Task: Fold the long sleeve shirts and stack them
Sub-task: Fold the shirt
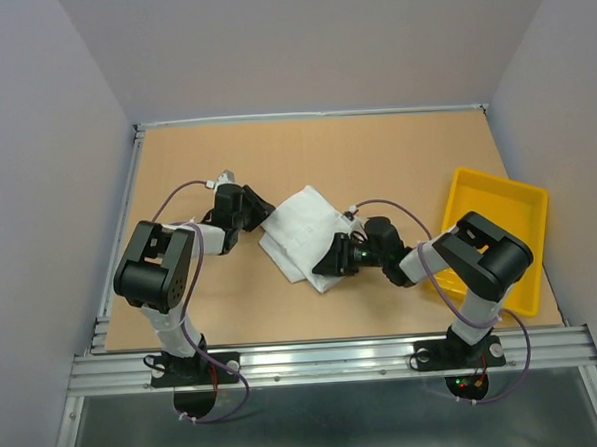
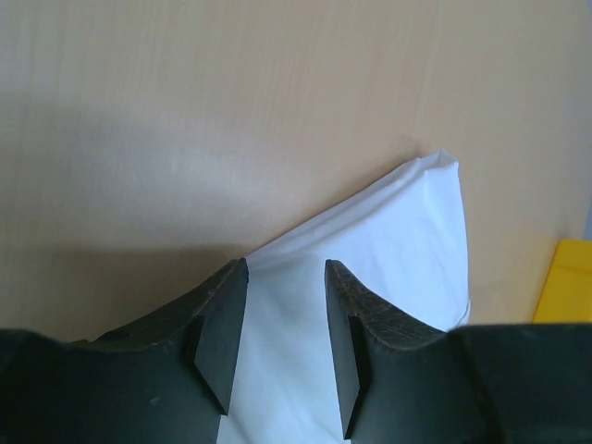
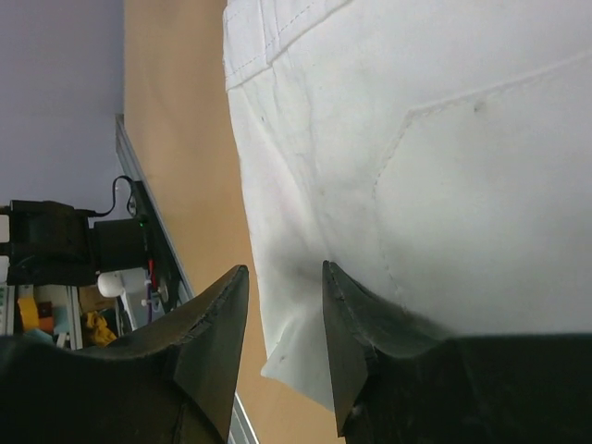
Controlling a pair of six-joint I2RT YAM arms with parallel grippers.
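The left claw [image 2: 285, 277] is released. Its two dark fingers [image 2: 222, 338] stand apart, and white cloth shows in the gap between them. It sits low at the left edge of the white shirt [image 1: 301, 228], and I cannot tell if the fingers touch the cloth. The right claw [image 3: 284, 277] is released too, with its fingers open and the near right edge of the shirt showing in the gap. Up close from that side I can see a line of stitches and the sewn shape of a pocket [image 3: 481, 213]. The shirt is folded into a fairly flat, layered, rough rectangle. It lies flat in the middle of the brown tabletop [image 1: 375, 159], right between the two claws, and one corner of it points toward the back. The cloth looks soft and a bit wrinkly. Both arms bend in toward the shirt from their bases at the near edge. Off to the right sits a yellow tray [image 1: 494, 223], well apart from the shirt. The elbow of the right arm is over the near part of the tray. I can see only this one piece of white cloth on the tabletop.
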